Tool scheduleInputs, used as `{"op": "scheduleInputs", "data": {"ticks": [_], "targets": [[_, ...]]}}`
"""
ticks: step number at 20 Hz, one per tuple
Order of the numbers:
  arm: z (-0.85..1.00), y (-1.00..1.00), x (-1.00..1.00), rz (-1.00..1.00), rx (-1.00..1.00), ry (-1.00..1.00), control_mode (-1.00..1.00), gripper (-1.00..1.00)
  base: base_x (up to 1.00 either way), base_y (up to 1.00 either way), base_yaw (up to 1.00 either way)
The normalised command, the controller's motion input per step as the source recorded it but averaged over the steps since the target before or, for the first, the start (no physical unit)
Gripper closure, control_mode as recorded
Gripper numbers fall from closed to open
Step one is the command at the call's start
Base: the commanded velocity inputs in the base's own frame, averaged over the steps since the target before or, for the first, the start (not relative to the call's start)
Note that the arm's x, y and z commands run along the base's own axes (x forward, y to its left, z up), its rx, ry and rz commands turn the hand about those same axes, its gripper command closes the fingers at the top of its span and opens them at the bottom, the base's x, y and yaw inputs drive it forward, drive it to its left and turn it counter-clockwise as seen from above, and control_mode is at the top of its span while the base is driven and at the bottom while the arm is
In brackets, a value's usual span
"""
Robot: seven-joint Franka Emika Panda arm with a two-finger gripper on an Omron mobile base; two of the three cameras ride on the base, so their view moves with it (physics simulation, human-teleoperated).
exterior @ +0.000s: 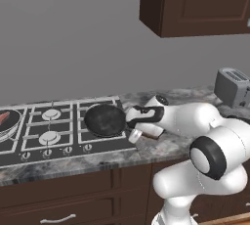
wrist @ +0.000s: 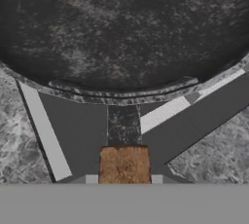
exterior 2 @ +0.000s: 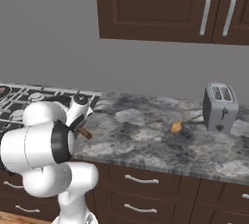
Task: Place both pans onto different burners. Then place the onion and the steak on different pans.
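The gripper [exterior: 135,132] is clamped on the pan's handle [wrist: 124,162]; the pan [exterior: 104,120] extends straight ahead over the hob's [exterior: 44,141] right edge.

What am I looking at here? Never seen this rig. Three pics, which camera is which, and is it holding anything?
It's a rendered kitchen with a white robot arm on a drivable base. Two pictures come from cameras on the base, behind the arm to its left and right; the third looks along the gripper. The gripper is shut on the brown handle of a black pan, which sits over the hob's right side. A second pan at the hob's left edge holds the red steak. On the stone counter, the onion lies beside a toaster.
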Motion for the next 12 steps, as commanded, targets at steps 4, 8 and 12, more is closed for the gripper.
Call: {"op": "scheduleInputs", "data": {"ticks": [4, 8, 12], "targets": [[0.00, 0.00, 0.51, 0.00, 0.00, 0.06, -1.00, 1.00, 0.00, 0.00, 0.00], [0.00, 0.09, 0.37, 0.02, 0.00, 0.05, -1.00, 1.00, 0.00, 0.00, 0.00], [-0.04, 0.24, 0.11, 0.14, 0.01, 0.07, -1.00, 1.00, 0.00, 0.00, 0.00]]}}
